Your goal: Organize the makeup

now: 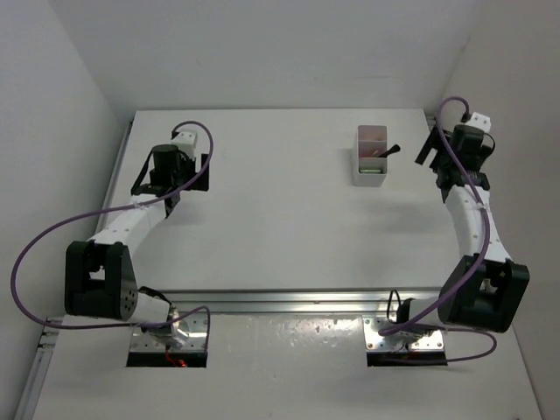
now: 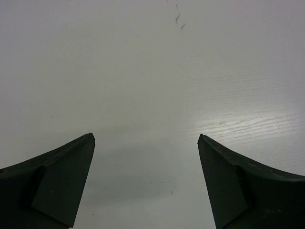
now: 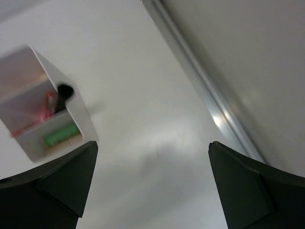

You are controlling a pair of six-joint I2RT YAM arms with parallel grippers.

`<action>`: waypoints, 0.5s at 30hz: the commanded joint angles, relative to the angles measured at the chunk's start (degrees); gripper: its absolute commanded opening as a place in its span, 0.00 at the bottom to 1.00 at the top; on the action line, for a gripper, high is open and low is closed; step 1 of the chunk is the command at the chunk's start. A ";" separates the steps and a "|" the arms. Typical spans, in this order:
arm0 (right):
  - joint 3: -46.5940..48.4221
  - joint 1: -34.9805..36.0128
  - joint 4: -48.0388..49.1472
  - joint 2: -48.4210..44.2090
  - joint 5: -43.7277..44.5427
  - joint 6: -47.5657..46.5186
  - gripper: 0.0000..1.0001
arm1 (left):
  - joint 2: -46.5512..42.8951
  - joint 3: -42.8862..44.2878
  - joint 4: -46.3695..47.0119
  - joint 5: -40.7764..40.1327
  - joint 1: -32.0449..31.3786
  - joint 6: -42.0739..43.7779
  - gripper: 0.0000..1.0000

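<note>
The makeup sits inside a white compartment box [image 1: 371, 156] at the back right of the table. In the right wrist view the box [image 3: 76, 114] holds a green tube [image 3: 61, 134], pink-red items [image 3: 47, 106] and a black brush [image 3: 62, 95] sticking out over its rim. The brush handle [image 1: 390, 150] also shows in the top view. My right gripper [image 3: 152, 149] is open and empty, to the right of the box. My left gripper [image 2: 146, 138] is open and empty over bare table at the far left [image 1: 182, 179]. The sponges and the rose-gold tube are not visible.
A metal rail [image 3: 205, 90] runs along the table's right edge close to my right gripper. White walls enclose the table on the left, back and right. Purple cables loop from both arms.
</note>
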 commanded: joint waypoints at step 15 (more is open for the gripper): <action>-6.79 -9.70 -37.85 -9.16 -7.40 8.25 1.00 | -6.57 -10.44 8.75 2.62 -5.08 -7.18 0.94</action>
